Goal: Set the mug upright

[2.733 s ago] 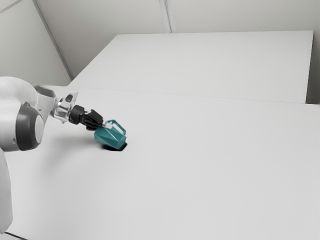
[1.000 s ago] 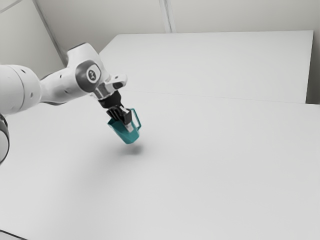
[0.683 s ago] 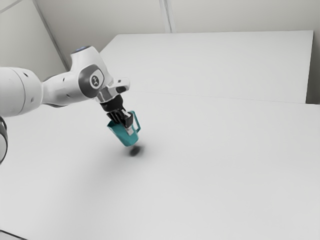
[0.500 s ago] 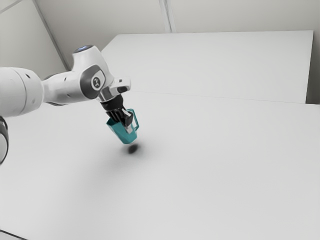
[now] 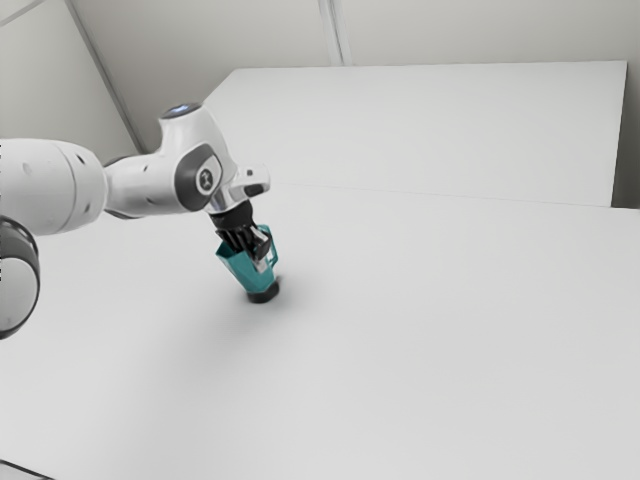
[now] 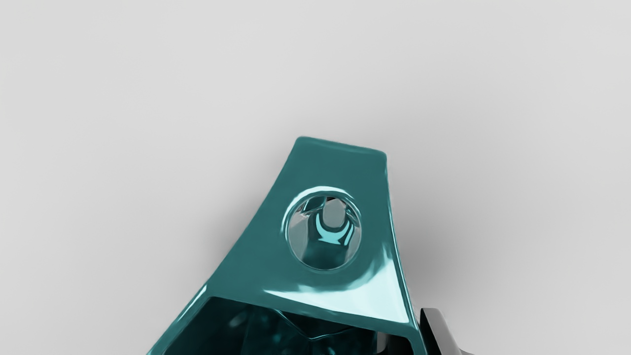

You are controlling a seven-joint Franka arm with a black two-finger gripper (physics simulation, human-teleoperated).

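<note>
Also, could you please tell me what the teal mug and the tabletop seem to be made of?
The teal mug looks like glazed ceramic or hard plastic, I can't tell which, with a glossy finish: sharp, bright highlights run along its surface. The tabletop could be laminate or painted board, matte and smooth: pale, with soft shadows and no visible grain.

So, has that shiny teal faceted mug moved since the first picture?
Yes: the mug moved toward the exterior view's right, nearer the grey upright wall strip; it also tilts less.
</note>
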